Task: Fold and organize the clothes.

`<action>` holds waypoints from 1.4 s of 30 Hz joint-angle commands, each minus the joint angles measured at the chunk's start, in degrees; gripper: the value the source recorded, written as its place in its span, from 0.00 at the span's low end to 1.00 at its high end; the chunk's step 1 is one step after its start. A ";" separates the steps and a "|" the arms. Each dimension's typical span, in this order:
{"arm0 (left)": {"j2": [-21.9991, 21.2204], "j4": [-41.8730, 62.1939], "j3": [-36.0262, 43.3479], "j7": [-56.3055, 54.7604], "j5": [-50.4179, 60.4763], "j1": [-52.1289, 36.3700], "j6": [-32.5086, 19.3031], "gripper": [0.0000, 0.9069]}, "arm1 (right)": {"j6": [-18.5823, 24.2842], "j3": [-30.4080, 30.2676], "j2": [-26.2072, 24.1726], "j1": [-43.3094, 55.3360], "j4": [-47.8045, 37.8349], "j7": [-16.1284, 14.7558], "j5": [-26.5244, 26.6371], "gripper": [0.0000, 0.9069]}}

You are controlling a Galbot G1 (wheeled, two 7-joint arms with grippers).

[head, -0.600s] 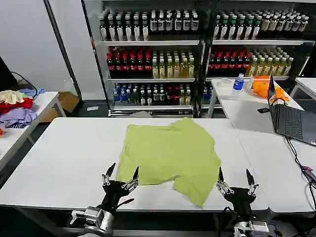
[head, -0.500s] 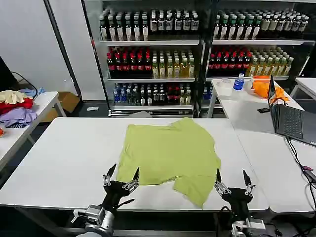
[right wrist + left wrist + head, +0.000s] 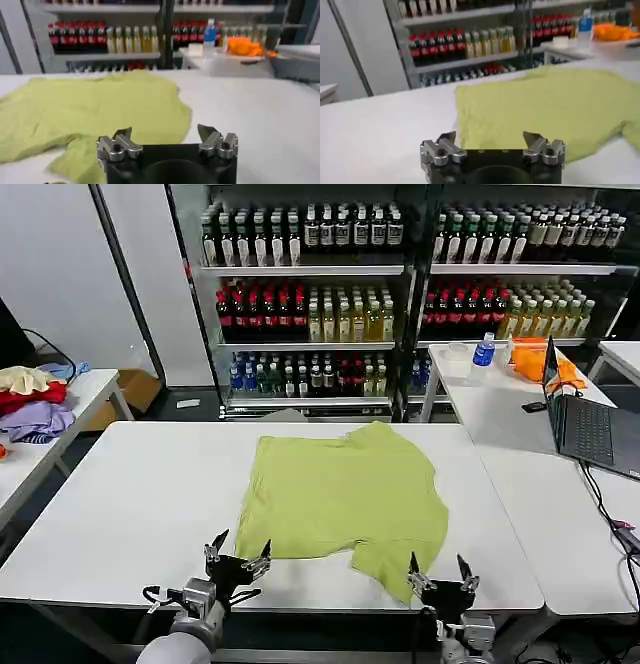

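The clothes, a lime yellow-green T-shirt (image 3: 343, 494), lie spread flat in the middle of the white table (image 3: 120, 504), with one sleeve reaching toward the near edge at the right. My left gripper (image 3: 238, 549) stands open at the table's near edge, just short of the shirt's near left corner. My right gripper (image 3: 438, 570) is open too, at the near edge beside the sleeve tip. In the left wrist view the T-shirt (image 3: 555, 107) lies beyond the left gripper (image 3: 490, 140). In the right wrist view the T-shirt (image 3: 90, 107) lies past the right gripper (image 3: 165, 134).
A laptop (image 3: 585, 424) with a cable sits on the table to the right, behind it an orange cloth (image 3: 535, 360) and a water bottle (image 3: 483, 350). A garment pile (image 3: 32, 402) lies on a side table at the left. Drink shelves (image 3: 330, 304) stand behind.
Both grippers have drawn back toward the near table edge and sit lower in the head view; the right one also shifted left. The T-shirt has not moved.
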 commanded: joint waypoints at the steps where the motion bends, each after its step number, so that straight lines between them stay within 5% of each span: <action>1: 2.08 4.28 0.97 -1.73 -4.15 -4.79 5.14 1.00 | -2.97 -2.97 -0.22 2.70 -3.20 1.67 2.03 1.00; 4: 2.30 4.37 1.05 -1.70 -4.17 -4.77 5.13 0.93 | -3.76 -4.17 -0.10 3.01 -3.66 1.96 2.01 0.99; 5: 2.41 4.39 1.00 -1.68 -4.23 -4.75 5.13 0.33 | -4.02 -4.54 -0.12 2.92 -3.57 2.12 2.00 0.63; 6: 2.53 4.44 0.99 -1.65 -4.35 -4.74 5.12 0.11 | -4.47 -4.84 -0.17 2.82 -3.42 2.31 1.98 0.27; 7: 2.64 4.45 0.98 -1.64 -4.50 -4.73 5.13 0.02 | -4.70 -4.93 -0.24 2.79 -3.36 2.38 2.01 0.11; 8: 2.78 4.46 1.01 -1.61 -4.65 -4.71 5.11 0.02 | -4.98 -5.03 -0.32 2.69 -3.27 2.40 2.04 0.00; 33: 3.14 3.98 1.20 0.23 -5.93 -1.47 5.09 0.02 | -5.11 -4.08 -1.22 -2.68 1.65 2.45 2.11 0.00; 42: 4.14 -6.92 -2.16 0.32 -8.74 4.78 4.92 0.02 | -3.87 -1.21 -2.11 -8.05 8.87 1.12 0.54 0.00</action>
